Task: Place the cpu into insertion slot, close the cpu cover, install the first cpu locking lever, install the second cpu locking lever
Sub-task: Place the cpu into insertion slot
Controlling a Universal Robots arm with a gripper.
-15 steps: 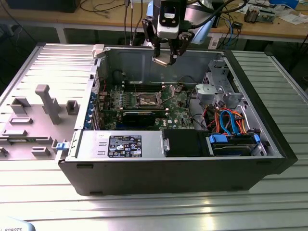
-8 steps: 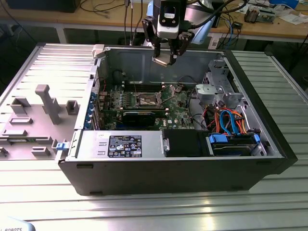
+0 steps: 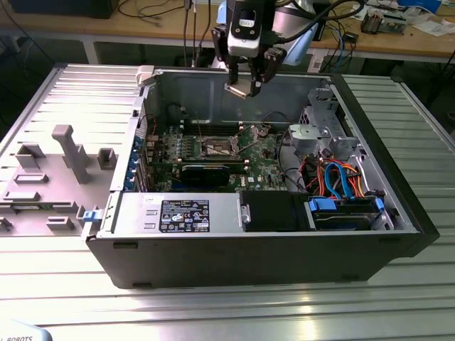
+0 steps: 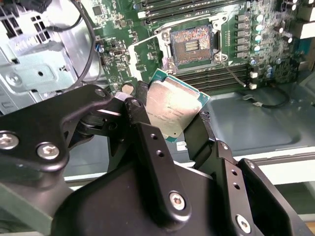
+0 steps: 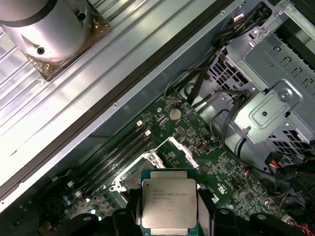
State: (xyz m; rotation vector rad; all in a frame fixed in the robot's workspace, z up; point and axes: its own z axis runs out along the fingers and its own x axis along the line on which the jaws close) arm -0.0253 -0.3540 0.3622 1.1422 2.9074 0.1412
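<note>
Pretty bright, even overhead light all round. Strong glare is thrown off the ribbed table [image 3: 313, 302] in the exterior view, while the inside of the case [image 3: 213, 263] is left in shade. In the first wrist view the shiny tube [image 5: 44, 24] is nearly blown out, and a soft sheen is picked up on the cpu [image 5: 169, 204].

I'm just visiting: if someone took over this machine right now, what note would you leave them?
The tool is shut on the cpu, held above the open computer case.
The insertion slot is uncovered and empty, on the green motherboard below the cpu.
Done: cpu picked up.
Left: the later steps; nothing is seated, closed or locked yet.
</note>
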